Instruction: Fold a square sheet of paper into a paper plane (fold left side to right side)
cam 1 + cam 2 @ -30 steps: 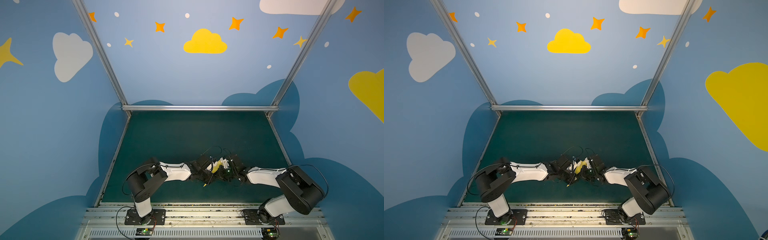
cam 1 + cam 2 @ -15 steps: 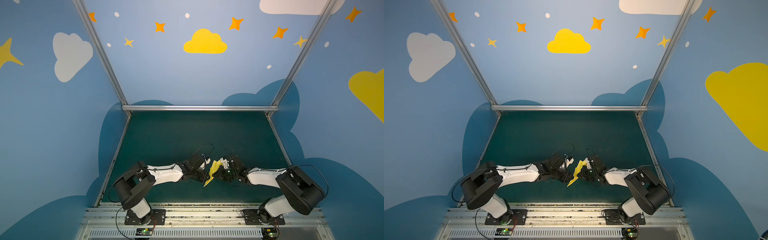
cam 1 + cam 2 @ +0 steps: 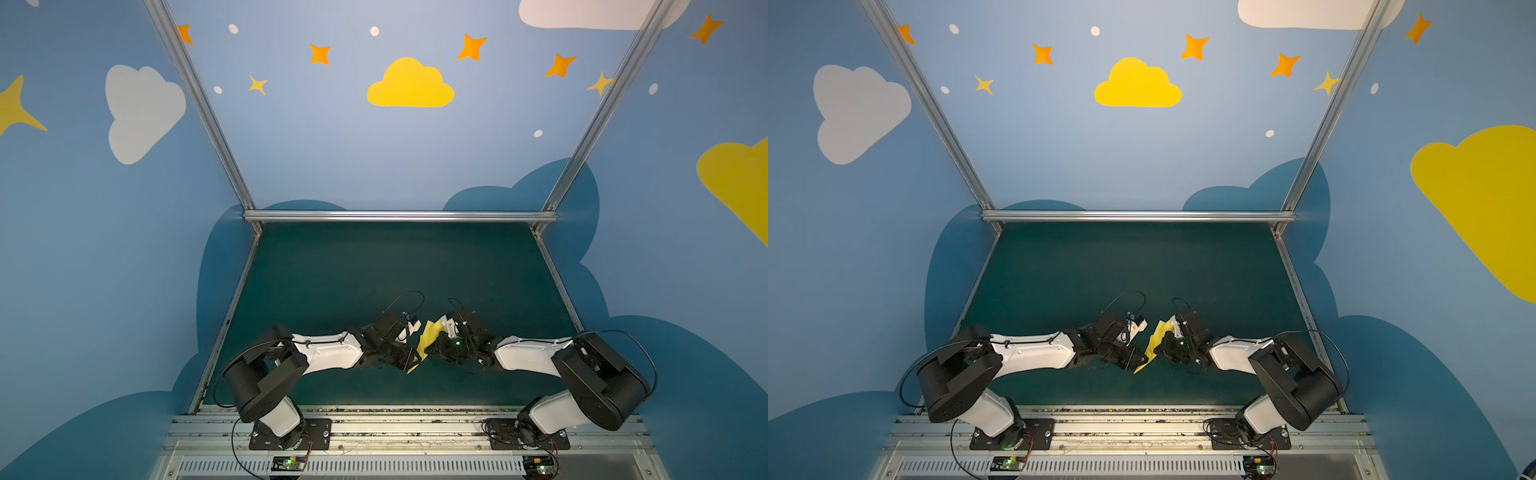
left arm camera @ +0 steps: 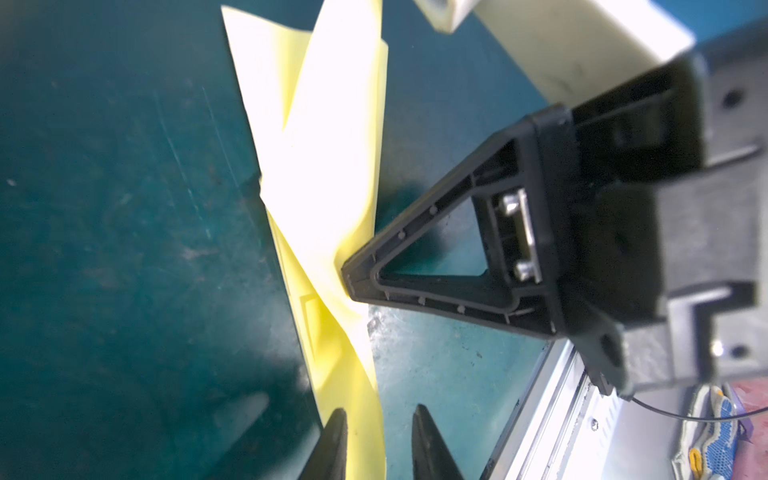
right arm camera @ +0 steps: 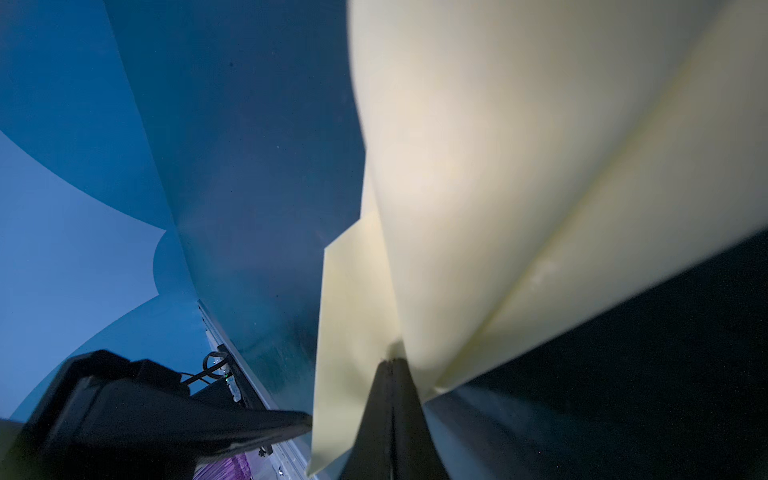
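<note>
Folding looks well advanced to me: the paper [image 3: 428, 341] is not a flat square but a narrow, layered, creased shape, pointed at its lower end. It is held up over the worktop [image 3: 374, 270] between the two arms, near the front; whether the tip touches down I cannot tell. My right end effector [image 5: 392, 368] is clamped tight on a layered edge. My left end effector [image 4: 378, 419] has its jaws apart, the tail passing between them unpinched. Left, I judge: sharpening creases and spreading wings.

2 top views high at front, looking down, 2 wrist views close on paper plane [image 4: 324, 187]
</note>
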Robot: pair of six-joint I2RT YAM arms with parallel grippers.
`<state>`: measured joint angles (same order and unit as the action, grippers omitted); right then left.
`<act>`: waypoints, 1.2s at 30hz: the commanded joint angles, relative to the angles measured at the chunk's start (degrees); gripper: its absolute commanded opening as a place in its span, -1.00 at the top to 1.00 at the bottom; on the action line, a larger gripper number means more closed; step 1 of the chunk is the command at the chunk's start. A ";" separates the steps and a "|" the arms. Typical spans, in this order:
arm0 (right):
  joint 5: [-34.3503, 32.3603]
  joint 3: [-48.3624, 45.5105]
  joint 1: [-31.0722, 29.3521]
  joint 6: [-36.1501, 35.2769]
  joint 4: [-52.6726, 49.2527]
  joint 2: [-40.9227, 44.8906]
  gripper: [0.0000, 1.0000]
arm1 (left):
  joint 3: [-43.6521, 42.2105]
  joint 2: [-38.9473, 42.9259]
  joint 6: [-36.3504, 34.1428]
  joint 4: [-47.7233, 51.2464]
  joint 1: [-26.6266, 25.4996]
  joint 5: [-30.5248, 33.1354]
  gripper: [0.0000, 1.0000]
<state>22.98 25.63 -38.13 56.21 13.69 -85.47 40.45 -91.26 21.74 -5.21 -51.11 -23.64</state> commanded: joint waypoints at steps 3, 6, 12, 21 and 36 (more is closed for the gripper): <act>-2.86 -1.82 -0.12 0.30 -4.14 -0.24 1.00 | -0.60 -0.05 -0.72 -0.73 -0.76 -0.05 0.48; -2.81 -1.98 -0.19 0.46 -4.05 -0.22 1.00 | -0.55 -0.05 -1.25 -0.34 -1.29 0.84 0.48; -2.61 -1.82 -0.13 0.67 -3.76 -0.31 1.00 | -0.03 -0.62 -2.40 1.33 -2.74 3.42 0.52; -2.34 -2.06 -0.13 1.06 -3.52 -0.14 1.00 | -0.83 -1.88 -2.81 0.66 -3.24 5.27 0.93; -0.43 -2.86 -0.94 -1.34 -9.79 12.59 1.00 | -0.06 -6.02 -2.36 -0.06 -3.20 2.90 0.94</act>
<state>23.07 23.42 -38.50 56.12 8.16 -74.72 40.27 -95.26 19.77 -6.17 -54.13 -20.56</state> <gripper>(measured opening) 0.047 0.047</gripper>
